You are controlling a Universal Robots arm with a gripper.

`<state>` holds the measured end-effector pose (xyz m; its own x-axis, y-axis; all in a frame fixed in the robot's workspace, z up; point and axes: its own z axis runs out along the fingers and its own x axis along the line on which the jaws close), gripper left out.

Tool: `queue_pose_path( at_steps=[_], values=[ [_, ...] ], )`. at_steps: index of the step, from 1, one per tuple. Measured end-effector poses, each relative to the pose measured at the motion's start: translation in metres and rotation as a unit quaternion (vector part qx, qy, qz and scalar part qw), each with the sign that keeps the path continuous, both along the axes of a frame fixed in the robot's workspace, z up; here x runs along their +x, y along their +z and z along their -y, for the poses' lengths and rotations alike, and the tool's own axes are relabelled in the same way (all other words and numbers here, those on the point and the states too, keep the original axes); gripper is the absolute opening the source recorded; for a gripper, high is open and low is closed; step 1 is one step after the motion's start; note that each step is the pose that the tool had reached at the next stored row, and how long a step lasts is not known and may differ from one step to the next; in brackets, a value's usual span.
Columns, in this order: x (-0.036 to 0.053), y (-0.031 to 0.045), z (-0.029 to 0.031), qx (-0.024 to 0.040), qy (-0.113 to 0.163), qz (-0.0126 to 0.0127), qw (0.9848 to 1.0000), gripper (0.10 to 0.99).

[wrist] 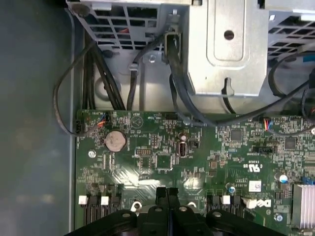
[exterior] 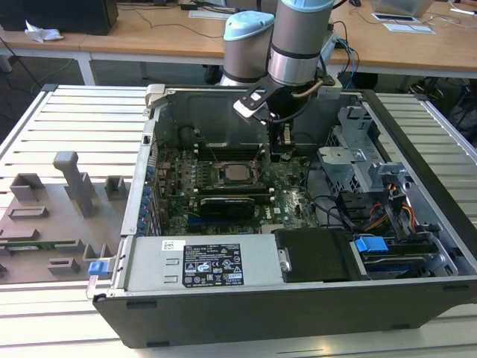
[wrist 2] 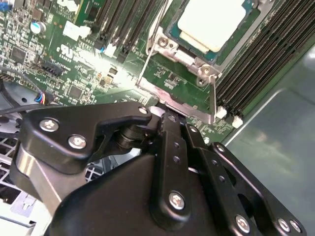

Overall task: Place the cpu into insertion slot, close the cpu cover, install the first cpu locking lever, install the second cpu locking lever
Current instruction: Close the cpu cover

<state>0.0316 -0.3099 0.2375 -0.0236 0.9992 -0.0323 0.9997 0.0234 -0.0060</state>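
The cpu (exterior: 237, 173) (wrist 2: 211, 22), a square chip with a silver top, lies flat in the insertion slot (exterior: 223, 179) on the green motherboard; the pin field is hidden beneath it. The cpu cover (wrist 2: 205, 73), a silver frame, stands open at the socket's edge. A thin wire lever (wrist 2: 149, 51) runs along one side of the socket. My gripper (exterior: 282, 153) (wrist 2: 165, 114) (wrist: 167, 192) hangs inside the case, just off the socket's edge, toward the exterior view's right. Its black fingertips (wrist: 161, 192) are shut together, and nothing shows between them.
Memory slots (wrist 2: 266, 54) flank the socket. A long black expansion card (exterior: 235, 203) lies in front of it, then the power supply (exterior: 201, 265). A metal drive cage (exterior: 358, 164) (wrist: 226, 49) and black cables (wrist: 98, 73) crowd the right. Grey fixtures (exterior: 52, 209) stand outside the case.
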Motion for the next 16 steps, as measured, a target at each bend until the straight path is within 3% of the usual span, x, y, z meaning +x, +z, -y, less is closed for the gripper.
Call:
queue_pose_path(
  at_steps=[9, 16],
  values=[
    [-0.0186, 0.0, 0.0, 0.0, 0.0, 0.0012, 1.0, 0.106],
    [-0.023, -0.0002, 0.0, -0.0005, 0.0, 0.0013, 1.0, 0.106]
  ],
)
